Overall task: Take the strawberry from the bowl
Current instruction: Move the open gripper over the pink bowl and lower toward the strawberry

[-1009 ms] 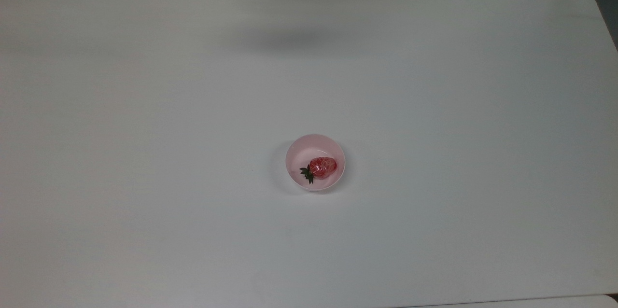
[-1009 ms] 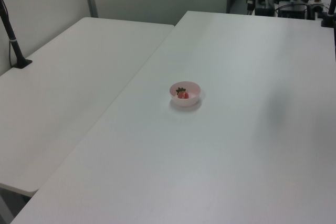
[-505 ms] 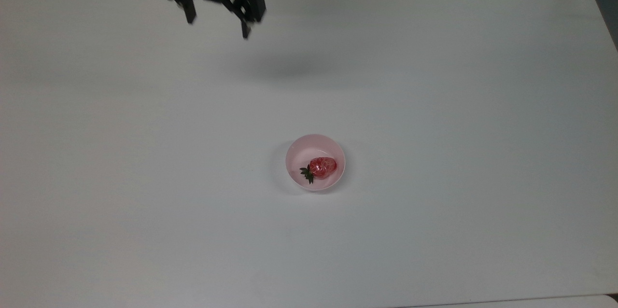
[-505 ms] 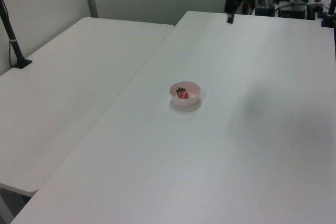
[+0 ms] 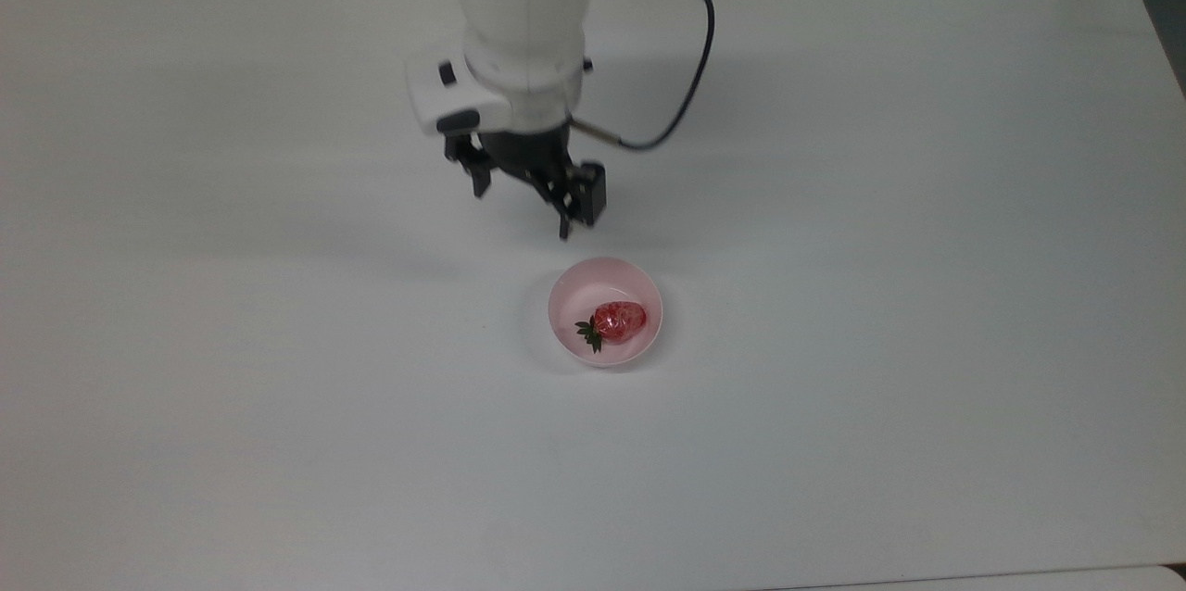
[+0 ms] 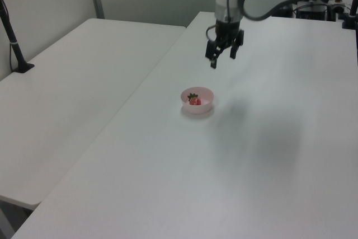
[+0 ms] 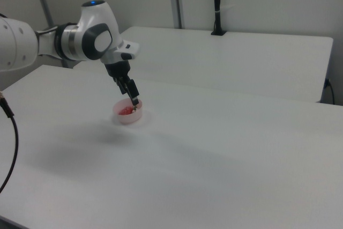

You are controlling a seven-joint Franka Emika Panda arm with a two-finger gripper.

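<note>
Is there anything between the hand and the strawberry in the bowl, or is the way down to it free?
Nothing visible stands in the way. The hand hangs open above the table, apart from the bowl. The strawberry lies uncovered on its side inside; the low bowl wall around it is all there is.

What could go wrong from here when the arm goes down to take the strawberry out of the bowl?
1. The bowl is small and probably light; a jaw striking its rim could tip or push it.
2. The strawberry lies on its side, glossy, so it might slip out of the closing jaws.
3. The gripper, open, hangs short of the bowl in the top view, so a straight descent would likely miss.
</note>
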